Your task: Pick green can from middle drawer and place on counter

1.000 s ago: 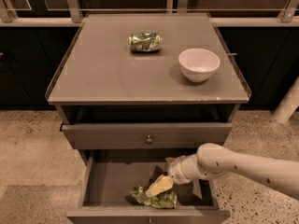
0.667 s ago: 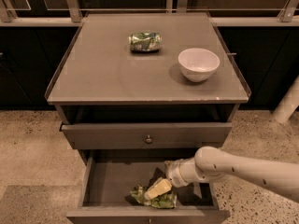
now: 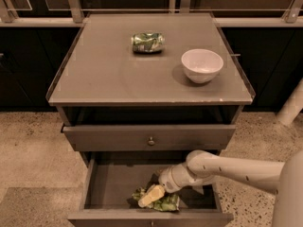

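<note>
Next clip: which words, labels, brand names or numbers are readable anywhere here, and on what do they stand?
No text is readable.
dented can on the counter: green-and-white print, too blurred to read.
green can in the middle drawer, with the gripper right at it: print too blurred to read.
white bowl: no marking shows.

Count: counter (image 3: 104, 74) 1; drawers 2 (knobbed drawer (image 3: 109, 137), middle drawer (image 3: 113, 183)); white bowl (image 3: 202, 65) 1; dented can (image 3: 148, 42) 1; green can (image 3: 166, 204) 1; gripper (image 3: 150, 196) 1, lower centre, inside middle drawer.
</note>
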